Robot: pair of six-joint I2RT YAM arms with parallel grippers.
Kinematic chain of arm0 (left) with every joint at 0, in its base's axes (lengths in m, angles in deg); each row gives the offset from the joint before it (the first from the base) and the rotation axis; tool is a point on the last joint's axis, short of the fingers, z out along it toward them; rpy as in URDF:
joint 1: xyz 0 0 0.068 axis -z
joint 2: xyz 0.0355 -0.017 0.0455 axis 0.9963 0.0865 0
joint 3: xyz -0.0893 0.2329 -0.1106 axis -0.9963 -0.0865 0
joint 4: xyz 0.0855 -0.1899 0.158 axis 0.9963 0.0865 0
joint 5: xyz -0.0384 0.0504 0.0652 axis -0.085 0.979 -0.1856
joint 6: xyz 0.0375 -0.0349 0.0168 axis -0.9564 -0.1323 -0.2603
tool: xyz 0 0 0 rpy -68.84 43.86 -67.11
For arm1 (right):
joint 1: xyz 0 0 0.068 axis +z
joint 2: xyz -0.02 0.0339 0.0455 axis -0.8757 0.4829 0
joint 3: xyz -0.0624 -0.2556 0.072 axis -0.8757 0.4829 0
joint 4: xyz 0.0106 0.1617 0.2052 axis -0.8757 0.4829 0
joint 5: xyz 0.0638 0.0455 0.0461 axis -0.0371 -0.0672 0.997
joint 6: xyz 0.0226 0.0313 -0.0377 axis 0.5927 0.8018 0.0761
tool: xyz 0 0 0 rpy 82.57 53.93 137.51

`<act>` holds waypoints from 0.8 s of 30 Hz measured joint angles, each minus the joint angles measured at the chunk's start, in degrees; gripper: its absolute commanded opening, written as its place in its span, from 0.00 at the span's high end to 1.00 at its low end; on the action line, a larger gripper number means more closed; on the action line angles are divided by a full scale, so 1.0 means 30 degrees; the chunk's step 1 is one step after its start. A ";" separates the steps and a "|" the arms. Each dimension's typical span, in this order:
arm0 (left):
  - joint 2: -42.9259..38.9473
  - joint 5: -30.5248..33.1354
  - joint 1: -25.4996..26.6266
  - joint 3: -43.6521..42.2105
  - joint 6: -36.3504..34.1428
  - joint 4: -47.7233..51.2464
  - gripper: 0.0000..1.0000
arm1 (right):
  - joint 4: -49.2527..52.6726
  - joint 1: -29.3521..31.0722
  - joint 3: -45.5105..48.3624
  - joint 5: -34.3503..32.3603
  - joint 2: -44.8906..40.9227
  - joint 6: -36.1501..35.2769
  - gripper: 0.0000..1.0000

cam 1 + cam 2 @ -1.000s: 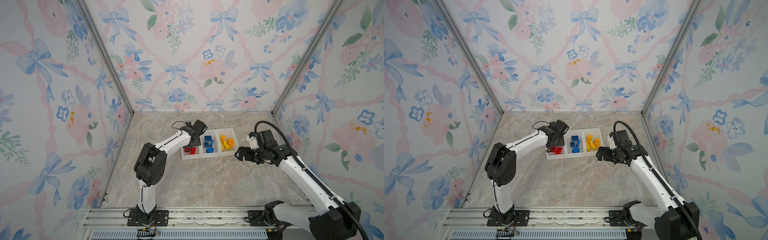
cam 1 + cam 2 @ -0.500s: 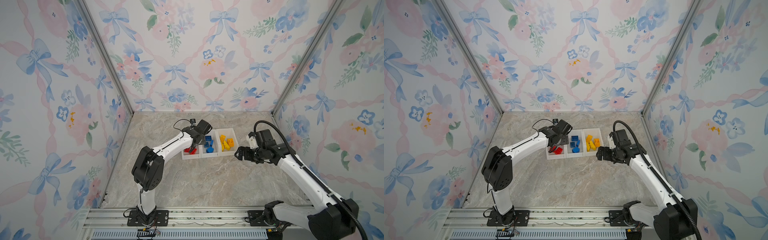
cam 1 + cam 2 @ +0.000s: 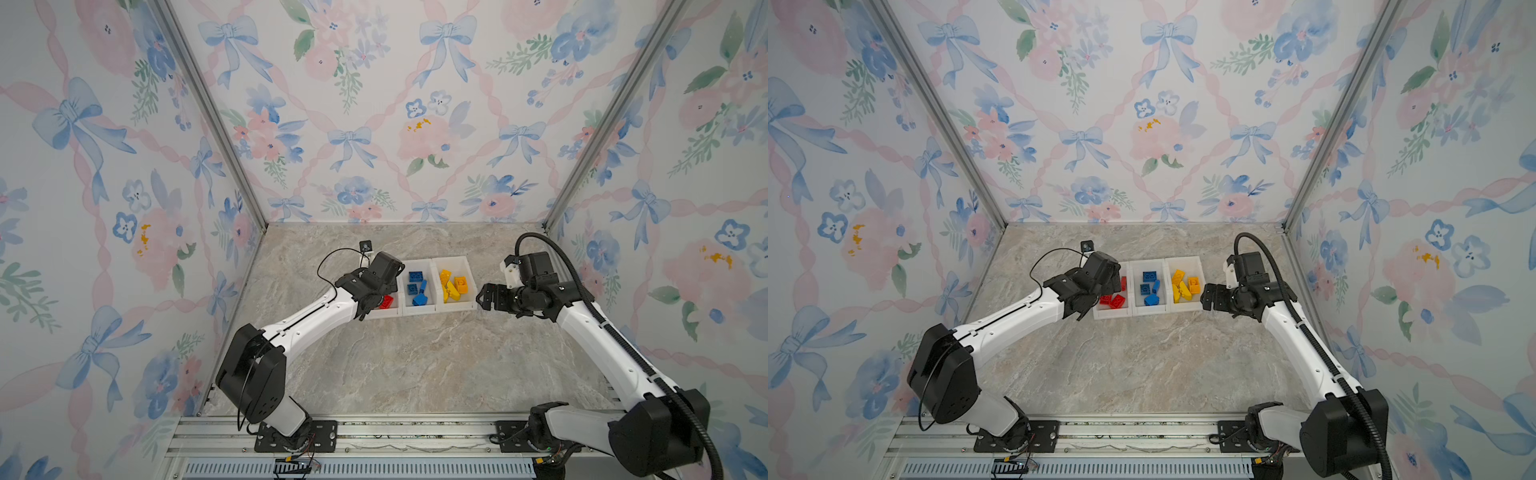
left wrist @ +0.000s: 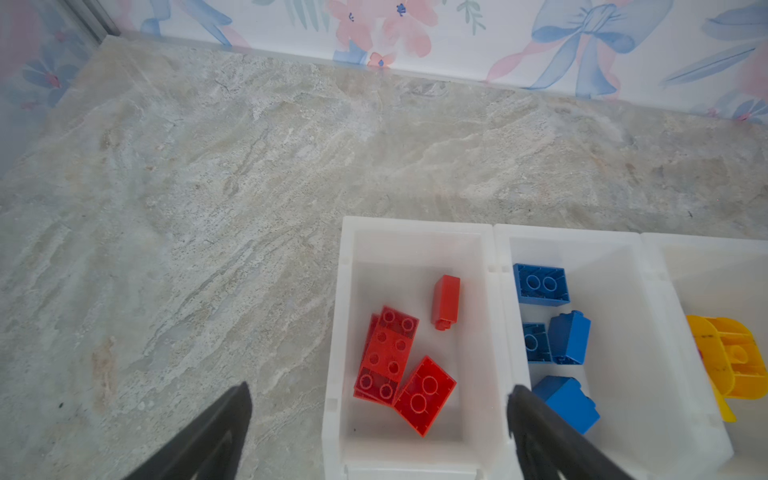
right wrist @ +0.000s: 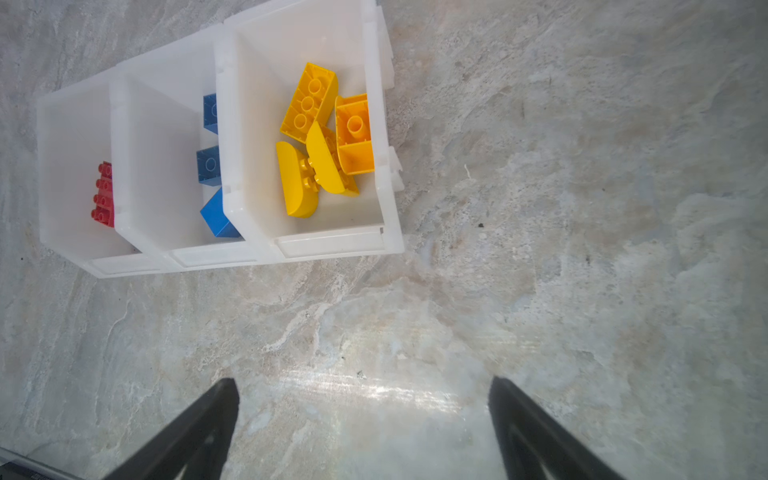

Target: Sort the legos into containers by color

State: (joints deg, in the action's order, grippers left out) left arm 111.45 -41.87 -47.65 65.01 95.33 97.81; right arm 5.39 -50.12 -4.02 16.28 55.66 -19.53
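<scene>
Hovering over studded red legos (image 4: 388, 353) in the boxy white plastic containers (image 4: 415, 226), left pincer (image 4: 379, 388) gapes empty; right pincer (image 5: 362, 381) gapes beside them.

Robot test cell in a lab

Three walls (image 3: 374, 124) papered with bows and flowers box in a small marble-look counter (image 3: 415, 365); bare aluminium posts (image 3: 216, 124) stand at the back corners; a slotted aluminium rail (image 3: 395, 436) runs along the front edge; two white-and-black arms, left (image 3: 307, 318) and right (image 3: 602, 336), are bolted to it on black plates; loose wires and a ribbed black hose (image 3: 536, 235) trail along the arms; each wrist carries a camera looking down.
</scene>
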 measured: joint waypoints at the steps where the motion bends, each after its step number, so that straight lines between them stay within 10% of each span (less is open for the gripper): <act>1: -0.0386 0.0131 -0.0138 -0.0554 -0.0255 -0.0423 0.02 | -0.0240 -0.0095 0.0000 -0.0066 0.0066 -0.0138 0.03; 24: -0.7082 0.0058 -0.6790 -1.4353 -0.7555 -1.5912 0.05 | -1.5008 -0.3293 0.7249 -0.3002 0.1355 -0.4437 0.03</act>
State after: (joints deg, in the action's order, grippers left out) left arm 90.20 -41.69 -68.02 21.95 72.67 50.07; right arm -39.64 -60.00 17.73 7.28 59.72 -32.84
